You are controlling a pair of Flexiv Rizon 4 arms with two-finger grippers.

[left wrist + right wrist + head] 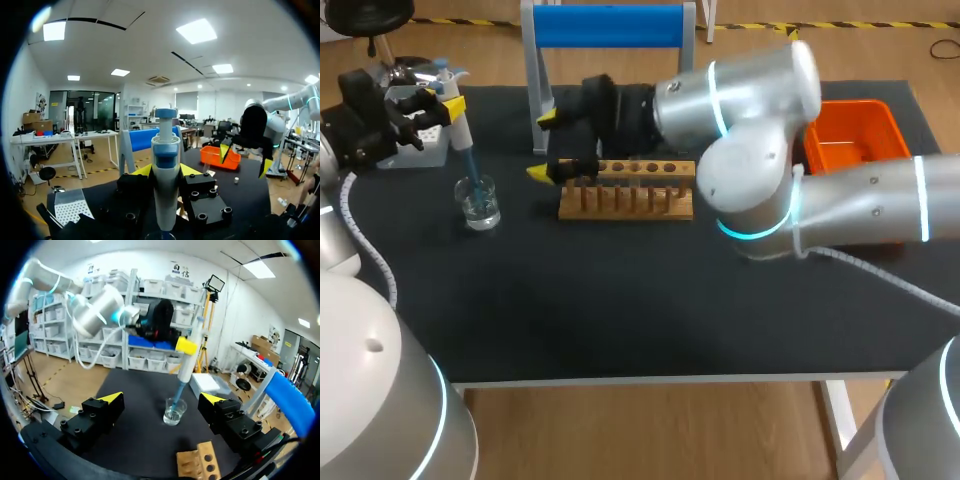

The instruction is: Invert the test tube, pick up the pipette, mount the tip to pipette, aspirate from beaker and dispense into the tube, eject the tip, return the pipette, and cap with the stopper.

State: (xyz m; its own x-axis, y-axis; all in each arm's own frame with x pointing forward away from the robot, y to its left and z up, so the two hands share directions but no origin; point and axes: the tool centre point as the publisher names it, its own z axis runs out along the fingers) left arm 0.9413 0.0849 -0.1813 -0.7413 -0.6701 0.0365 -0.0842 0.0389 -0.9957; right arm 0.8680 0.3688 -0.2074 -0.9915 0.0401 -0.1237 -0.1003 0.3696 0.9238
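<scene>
On the table (620,310), we are likely aspirating: left gripper (442,108) pinching the pipette (461,132) in the beaker (480,206), right gripper (542,146) spread; dispensing is coming next.

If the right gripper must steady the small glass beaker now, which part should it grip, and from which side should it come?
Probably the round wall of the beaker, about halfway up, coming level from the wooden rack side. It stands upright and the pipette, held by the left gripper, enters it from above, so the top is blocked. The open right gripper faces it.
</scene>
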